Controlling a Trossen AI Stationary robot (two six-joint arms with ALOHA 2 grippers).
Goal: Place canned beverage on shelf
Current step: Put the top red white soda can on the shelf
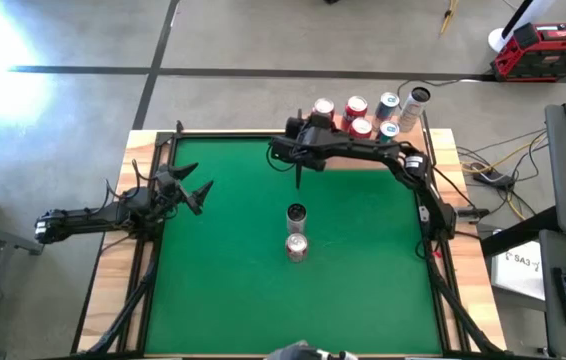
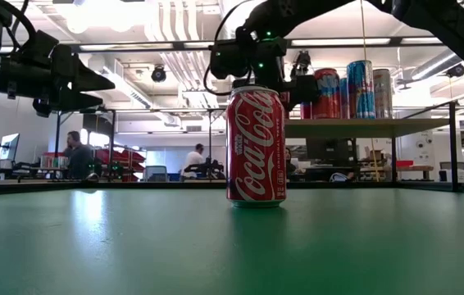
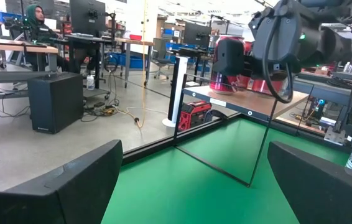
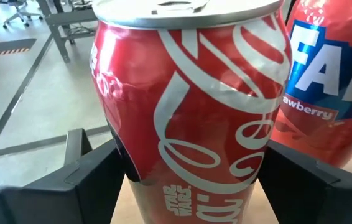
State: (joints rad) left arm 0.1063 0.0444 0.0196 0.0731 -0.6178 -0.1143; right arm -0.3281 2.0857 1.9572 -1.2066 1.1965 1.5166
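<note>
My right gripper [image 1: 315, 122] is at the tan shelf [image 1: 433, 140] along the table's far right. It is shut on a red Coca-Cola can [image 4: 188, 112], which stands next to a red Fanta can [image 4: 331, 93]. Several more cans [image 1: 388, 103] stand on the shelf. Two cans stand upright on the green table: a dark-topped one [image 1: 296, 214] and a silver-topped one [image 1: 296, 247]. The low view shows the nearer of them as a Coca-Cola can [image 2: 255, 147]. My left gripper [image 1: 198, 190] waits open at the table's left edge. My right gripper pinches the Coca-Cola can's lower wall [image 4: 132, 168] between its two fingers [image 4: 95, 180], one on each opposite side. The fingers come from the table's near side, slanting slightly down. The can is upright. Its base lies below the picture's edge, so I cannot tell whether it rests on the board.
The shelf's thin dark frame [image 3: 260, 149] rises from the table's far right corner. The red cans [image 3: 229, 62] crowd the shelf board [image 3: 269, 102] beside the right gripper. People sit at desks in the room beyond the table. Green felt [image 1: 233, 280] lies open around the two standing cans.
</note>
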